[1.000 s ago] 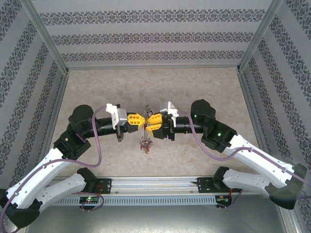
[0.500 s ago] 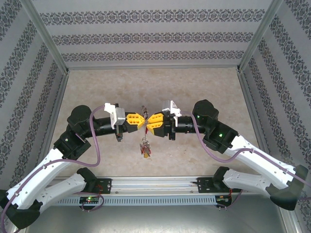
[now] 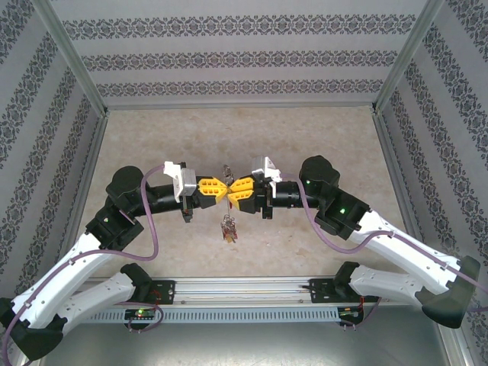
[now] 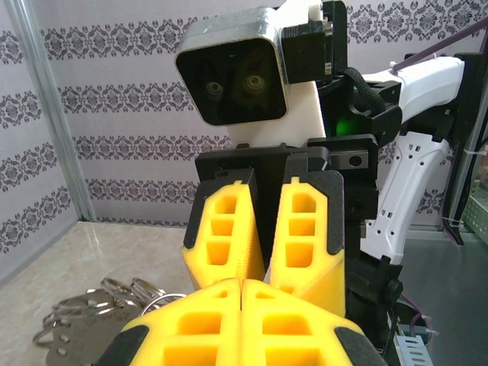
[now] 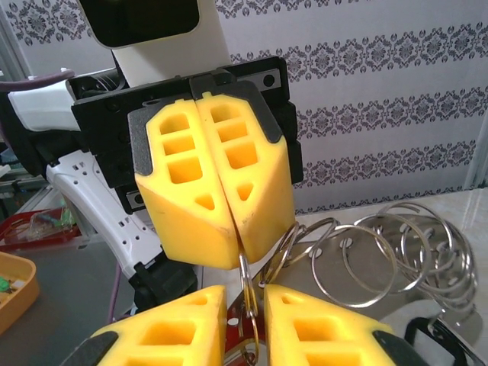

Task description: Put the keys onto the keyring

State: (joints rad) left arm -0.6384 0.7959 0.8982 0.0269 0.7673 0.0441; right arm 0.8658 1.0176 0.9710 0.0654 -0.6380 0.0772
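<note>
You're mid-threading above the table's point(image 3: 305, 137) middle. The left jaws pinch the keyring point(image 5: 245, 274), with the keys point(image 3: 228, 227) dangling below. The right jaws stand narrow around it, but I cannot tell if they grip. The next move probably calls for fine alignment.

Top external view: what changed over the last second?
The right hand closed in around the thin grey metal keyring, leaving a slim gap; whether it grips is unclear. Unchanged: the left hand stays shut on the ring, and the bunch of small silver keys hangs below both hands.
</note>
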